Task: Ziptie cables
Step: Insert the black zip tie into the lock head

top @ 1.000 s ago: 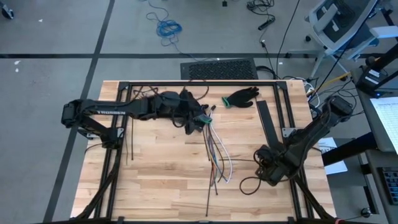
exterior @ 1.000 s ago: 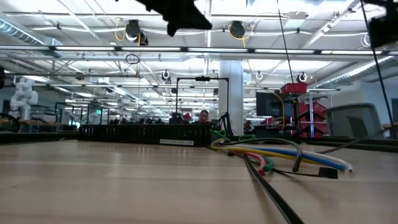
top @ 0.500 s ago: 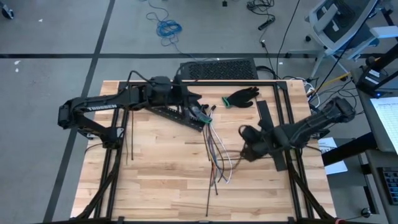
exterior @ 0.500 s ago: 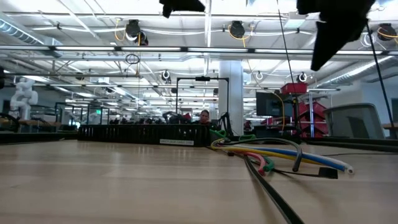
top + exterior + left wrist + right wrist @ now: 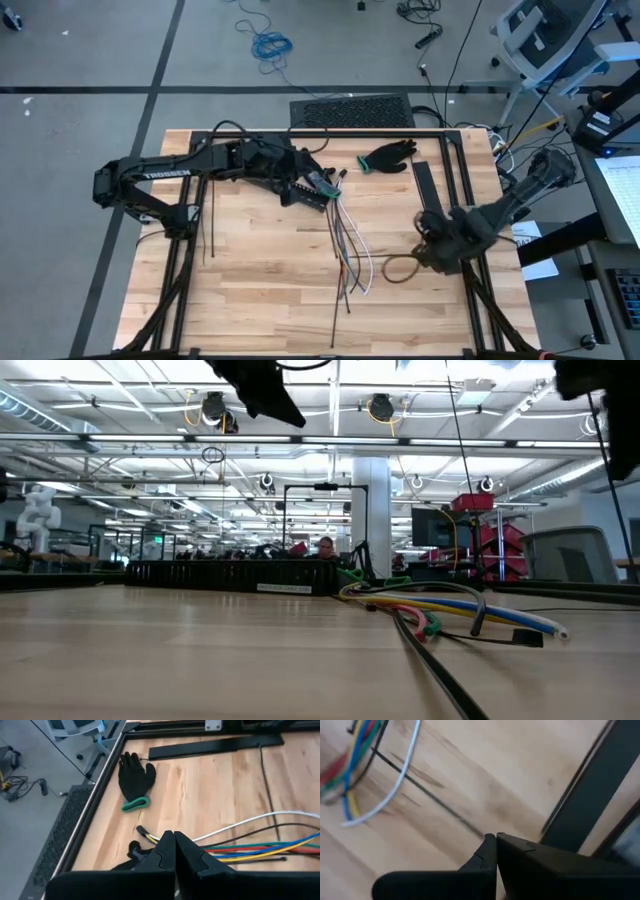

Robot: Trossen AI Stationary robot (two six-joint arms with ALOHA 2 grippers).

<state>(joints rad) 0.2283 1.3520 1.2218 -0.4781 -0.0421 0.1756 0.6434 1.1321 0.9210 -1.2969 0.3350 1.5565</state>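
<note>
The cables (image 5: 345, 240) lie loose on the table's middle, fanning toward the near edge; they also show in the low view (image 5: 450, 610) and the left wrist view (image 5: 260, 851). Thin dark zipties lie on the left part of the table (image 5: 208, 225), and one runs from the cables' near end (image 5: 338, 318) toward the near edge. My left gripper (image 5: 306, 191) is shut (image 5: 174, 842) and raised just left of the cables' far end. My right gripper (image 5: 428, 252) is shut (image 5: 496, 838), raised to the right of the cables.
A black glove with a green cuff (image 5: 387, 156) lies near the far edge. A long black flat strip (image 5: 432, 205) lies right of the cables. A dark cord loop (image 5: 400, 268) sits beside the right gripper. A black frame (image 5: 320, 133) borders the table.
My right gripper swung up and left toward the cables, then drew back toward the right and near edge. My left arm pulled toward the far edge and returned beside the cables' far end. The cables have stayed where they were.
</note>
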